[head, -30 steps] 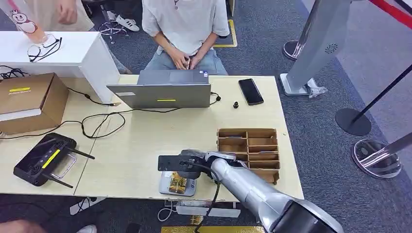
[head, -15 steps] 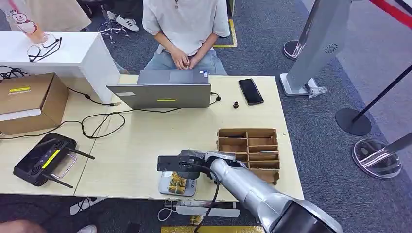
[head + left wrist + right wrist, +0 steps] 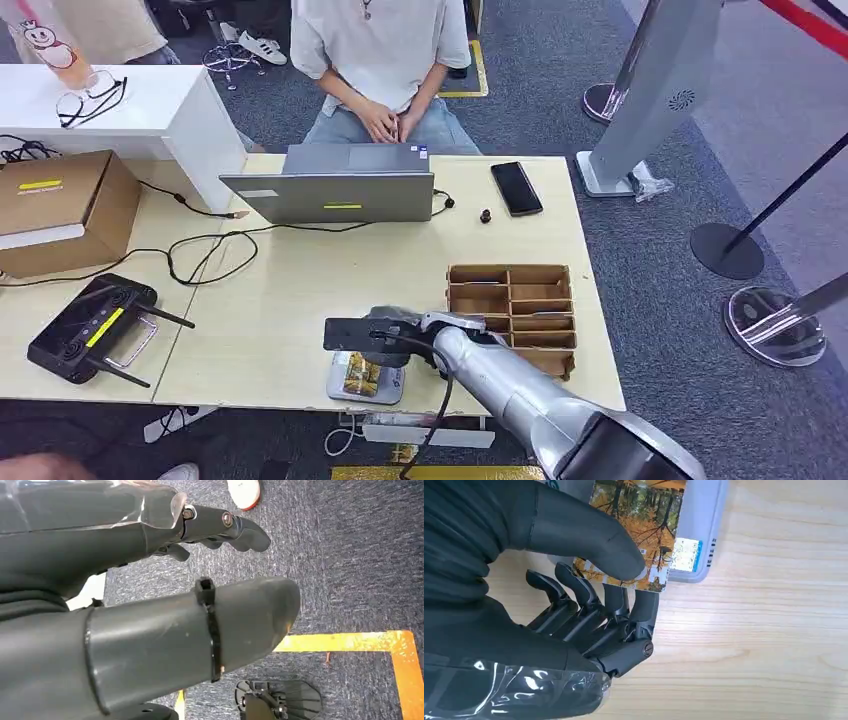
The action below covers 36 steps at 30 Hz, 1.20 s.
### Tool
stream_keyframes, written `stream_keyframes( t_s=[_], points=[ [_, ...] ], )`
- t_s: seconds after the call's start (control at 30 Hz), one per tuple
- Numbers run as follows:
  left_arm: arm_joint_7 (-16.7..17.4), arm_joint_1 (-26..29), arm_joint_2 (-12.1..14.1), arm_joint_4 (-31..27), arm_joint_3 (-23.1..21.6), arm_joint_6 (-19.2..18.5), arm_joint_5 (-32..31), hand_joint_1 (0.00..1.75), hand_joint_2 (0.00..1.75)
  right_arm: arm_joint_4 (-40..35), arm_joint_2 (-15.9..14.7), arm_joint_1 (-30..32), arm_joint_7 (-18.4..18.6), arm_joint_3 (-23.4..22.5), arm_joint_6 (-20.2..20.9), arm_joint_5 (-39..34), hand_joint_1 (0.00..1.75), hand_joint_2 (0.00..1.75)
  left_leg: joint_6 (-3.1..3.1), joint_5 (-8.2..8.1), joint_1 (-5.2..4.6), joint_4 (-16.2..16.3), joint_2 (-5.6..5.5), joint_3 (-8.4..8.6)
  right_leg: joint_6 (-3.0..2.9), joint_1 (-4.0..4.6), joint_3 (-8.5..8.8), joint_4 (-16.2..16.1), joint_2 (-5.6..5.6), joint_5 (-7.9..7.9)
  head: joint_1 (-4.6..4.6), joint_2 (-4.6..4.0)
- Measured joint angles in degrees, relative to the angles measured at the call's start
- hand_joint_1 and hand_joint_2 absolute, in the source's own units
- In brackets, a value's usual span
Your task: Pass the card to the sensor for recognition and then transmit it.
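Note:
My right hand point(image 3: 385, 340) pinches a card point(image 3: 644, 525) printed with orange autumn trees between its thumb and fingers point(image 3: 594, 605). The card point(image 3: 362, 375) lies flat over the grey sensor pad point(image 3: 345, 390) at the table's front edge; whether it touches the pad is unclear. In the right wrist view the sensor point(image 3: 699, 535) shows a small blue-and-white label past the card's corner. My left hand point(image 3: 200, 625) hangs above the blue carpet, fingers apart and holding nothing.
A brown divided cardboard tray point(image 3: 512, 312) stands just right of my right hand. A grey laptop point(image 3: 335, 190), black phone point(image 3: 516, 187), black remote controller, cardboard box point(image 3: 60, 205) and trailing cables share the table. A person point(image 3: 385, 60) sits behind the laptop.
My right hand and the card have barely shifted over the sensor. The standing person at the far left is still partly in the picture.

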Motion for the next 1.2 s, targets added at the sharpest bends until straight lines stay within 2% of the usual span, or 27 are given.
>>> stream_keyframes(
  t_s=[0.33, 0.87, 1.2],
  points=[
    [-0.2, 0.2, 0.1, 0.0, 0.0, 0.0, 0.5, 0.00, 0.00, -2.2, -0.4, -0.6, -2.7, 0.0, -2.1, -0.1, 1.75, 1.75, 0.00, 0.00, 0.00, 0.0, 0.00, 0.00, 0.00, 0.00, 0.00, 0.0, 0.00, 0.00, 0.02, 0.00],
    [-0.6, 0.4, 0.1, 0.0, 0.0, 0.4, 1.2, 0.00, 0.00, -13.4, -3.3, -0.7, -4.7, -0.4, -7.2, 0.6, 1.75, 1.75, 0.00, 0.00, 0.00, 0.0, 0.00, 0.01, 0.00, 0.00, -0.01, 0.0, 0.01, 0.00, 0.00, 0.00],
    [-0.6, 0.3, 0.3, 0.0, 0.0, 0.2, 1.5, 0.00, 0.00, -23.5, -6.0, 2.6, -5.8, -1.4, -16.7, 7.3, 1.75, 1.75, 0.00, 0.00, -0.01, 0.0, 0.00, 0.01, 0.00, 0.00, -0.02, 0.0, 0.00, 0.00, 0.00, 0.00]
  ],
)
